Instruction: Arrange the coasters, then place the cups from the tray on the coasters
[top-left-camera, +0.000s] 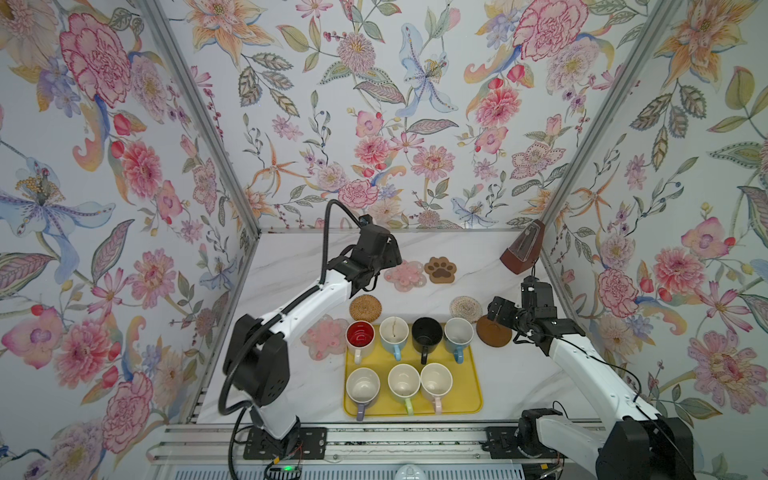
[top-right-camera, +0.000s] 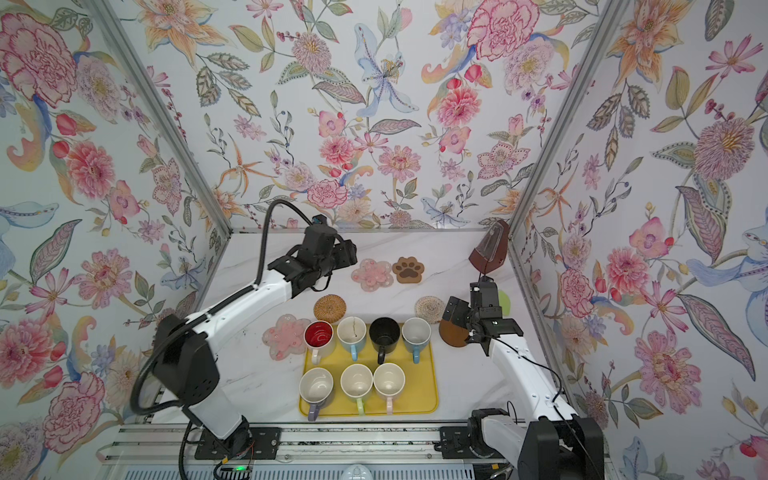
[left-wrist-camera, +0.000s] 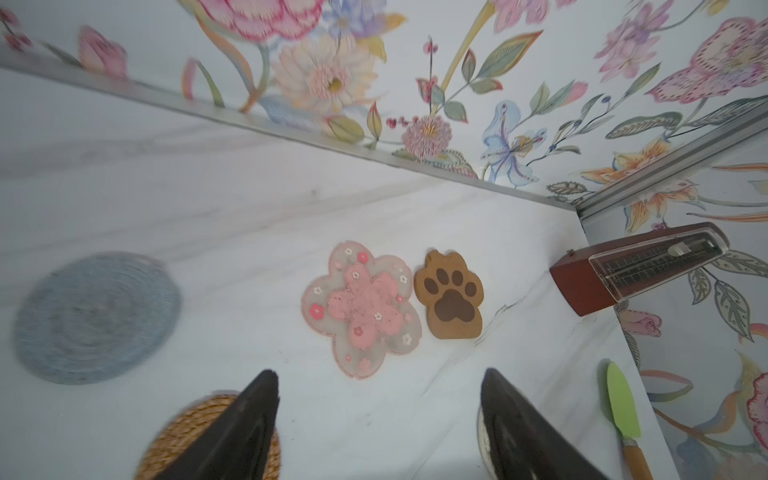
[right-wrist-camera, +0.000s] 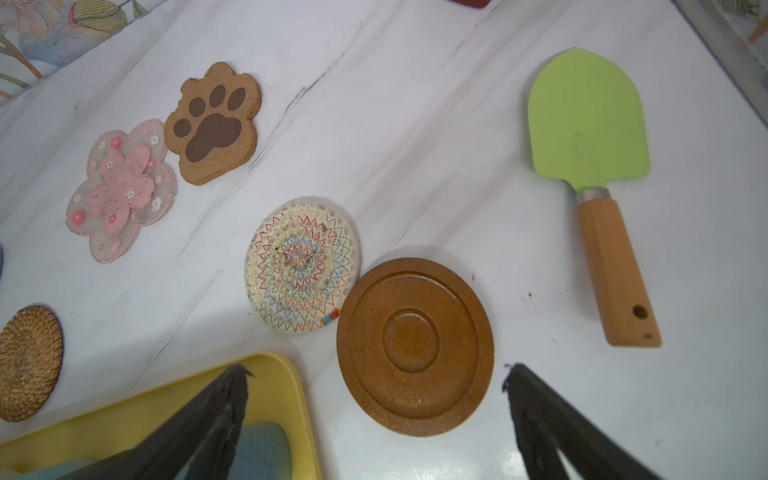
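Note:
Several cups, among them a red-lined white one (top-left-camera: 360, 335) and a black one (top-left-camera: 427, 333), stand on the yellow tray (top-left-camera: 473, 399). Coasters lie around it: a pink flower (top-left-camera: 405, 275), brown paw (top-left-camera: 440, 269), tan rattan (top-left-camera: 365, 307), beige woven (top-left-camera: 465, 308), dark-brown disc (top-left-camera: 494, 334) and a second pink flower (top-left-camera: 324, 337). The grey woven coaster (left-wrist-camera: 97, 318) shows only in the left wrist view. My left gripper (left-wrist-camera: 379, 374) hangs open and empty above the back of the table, near the flower (left-wrist-camera: 361, 309). My right gripper (right-wrist-camera: 375, 368) is open above the disc (right-wrist-camera: 415, 347).
A brown metronome (top-left-camera: 523, 249) stands in the back right corner. A green spatula (right-wrist-camera: 590, 120) with a wooden handle lies by the right wall. Floral walls close the table on three sides. The tray's corner (right-wrist-camera: 286, 374) lies under my right gripper's finger.

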